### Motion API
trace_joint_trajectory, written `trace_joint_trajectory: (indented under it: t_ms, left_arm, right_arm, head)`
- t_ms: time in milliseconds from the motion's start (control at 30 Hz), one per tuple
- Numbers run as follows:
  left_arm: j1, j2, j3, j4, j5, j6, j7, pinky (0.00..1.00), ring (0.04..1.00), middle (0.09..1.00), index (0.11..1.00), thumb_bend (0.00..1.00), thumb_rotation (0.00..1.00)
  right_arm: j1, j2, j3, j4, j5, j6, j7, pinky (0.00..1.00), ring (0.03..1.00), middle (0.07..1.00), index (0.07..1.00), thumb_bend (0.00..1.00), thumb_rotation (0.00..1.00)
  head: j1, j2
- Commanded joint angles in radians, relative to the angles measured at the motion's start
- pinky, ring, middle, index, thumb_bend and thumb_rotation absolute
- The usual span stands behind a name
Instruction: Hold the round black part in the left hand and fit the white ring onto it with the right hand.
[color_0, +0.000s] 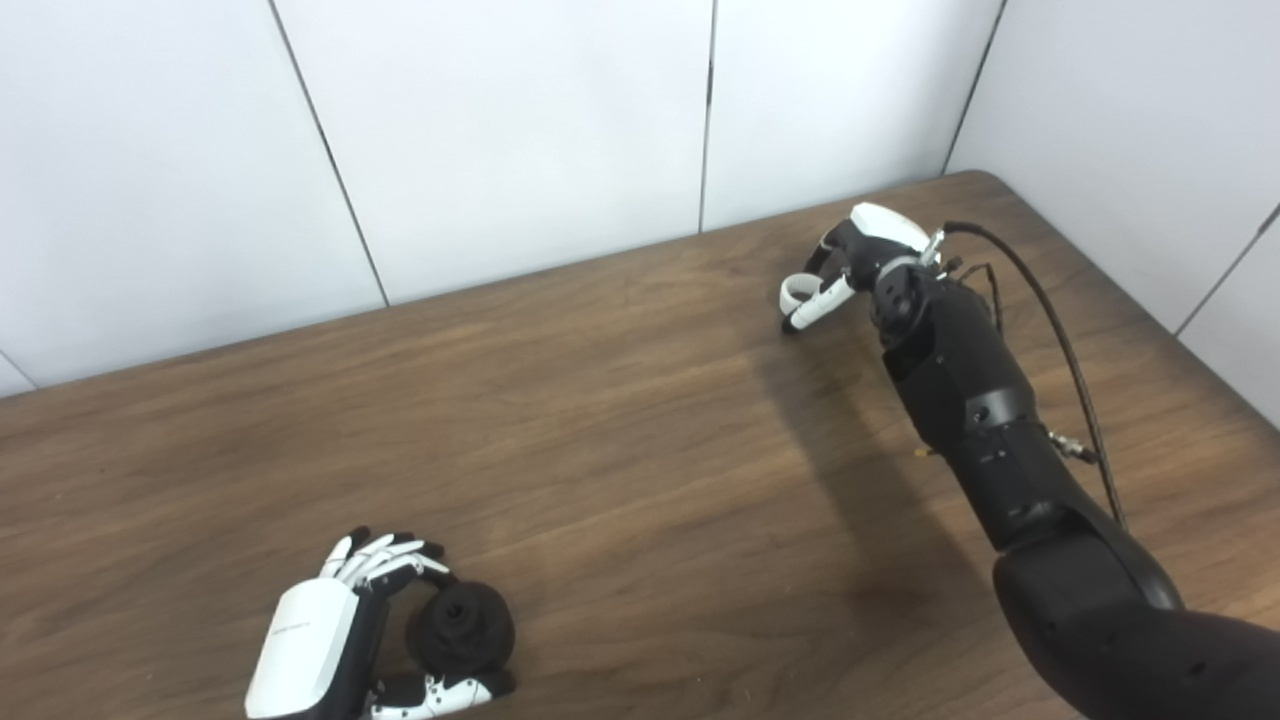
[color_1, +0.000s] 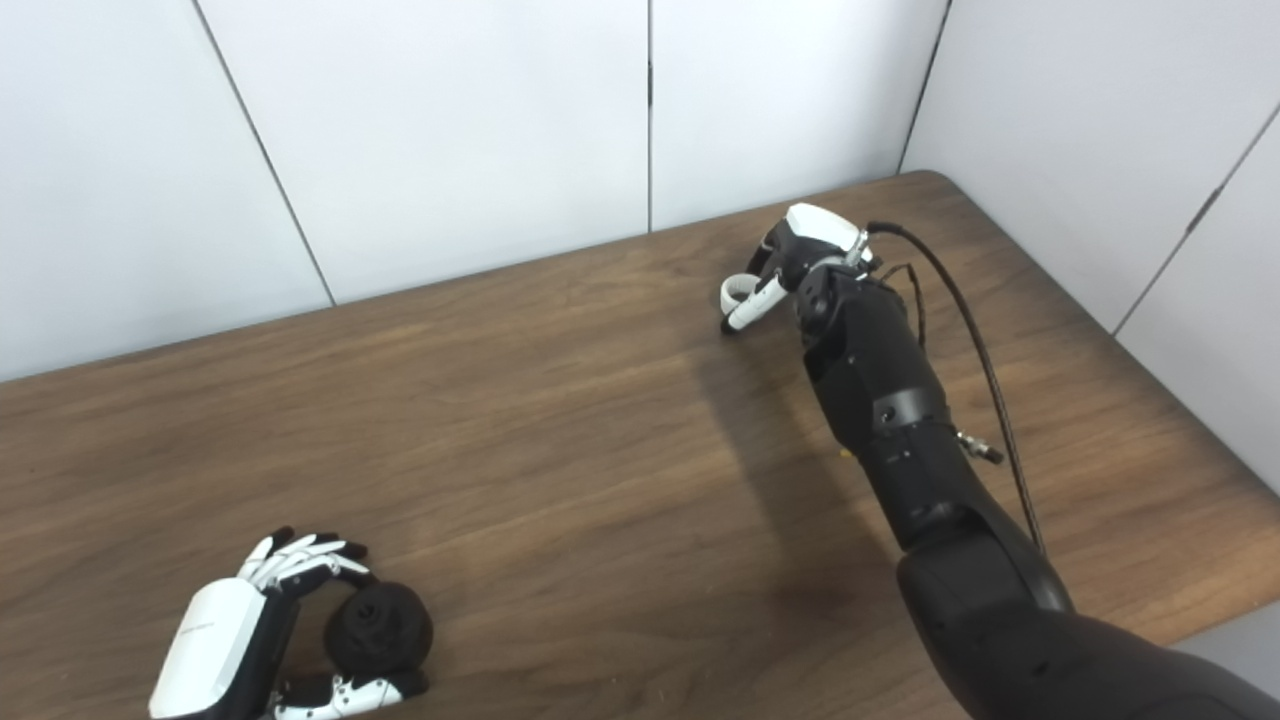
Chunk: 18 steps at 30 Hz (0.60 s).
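Setting: a dark brown wooden table (color_0: 620, 420) seen from above my head, with white panelled walls (color_0: 500, 130) behind it and to the right.

My left hand (color_0: 340, 620): low in the near left corner of the view, its white back facing up, resting at table level.

Left hand state: curled around the round black part, fingers (color_0: 385, 558) arched over its far side and the thumb (color_0: 440, 690) lying along its near side. It is gripping the part.

Round black part (color_0: 463, 625): a dark disc-shaped piece with a raised hub at its centre, lying flat between my left fingers and thumb, its hub face turned up.

My right arm (color_0: 960, 400): black, stretched far across the table toward the back right corner, with a black cable (color_0: 1060, 340) looping along its outer side.

My right hand (color_0: 850, 265): near the far edge of the table, bent downward at the wrist.

Right hand state: fingers still open, closing on the white ring.

White ring (color_0: 797, 291): small, at my right fingertips, not yet gripped; whether it touches the wood I cannot tell.

Spacing: the ring and the black part are well apart, at opposite corners of the table.

Shadow (color_0: 830, 450): a dark band on the wood beside my right arm.
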Motion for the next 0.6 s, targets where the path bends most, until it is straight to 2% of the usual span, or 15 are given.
trace_joint_trajectory:
  t_ms: [0, 133, 567]
  left_arm:
    - [-0.002, 0.0, 0.004, -0.005, 0.01, 0.006, 0.003, 0.96, 0.84, 0.756, 0.484, 0.52, 0.05]
    - [-0.002, -0.003, 0.005, -0.009, 0.012, 0.011, 0.0, 0.96, 0.843, 0.758, 0.485, 0.52, 0.05]
    - [0.001, -0.009, 0.005, -0.021, 0.019, 0.016, -0.003, 0.96, 0.845, 0.759, 0.484, 0.52, 0.05]
  right_arm:
    - [-0.018, -0.037, 0.016, -0.013, 0.015, -0.003, -0.051, 1.0, 1.0, 0.906, 0.491, 0.53, 0.14]
    - [-0.01, -0.057, 0.047, -0.013, 0.048, -0.003, -0.08, 1.0, 1.0, 0.87, 0.486, 0.52, 0.13]
    - [0.016, -0.103, 0.091, -0.048, 0.067, -0.002, -0.047, 1.0, 1.0, 0.862, 0.485, 0.52, 0.13]
  head:
    - [-0.001, 0.002]
    - [0.002, 0.007]
    - [0.025, 0.02]
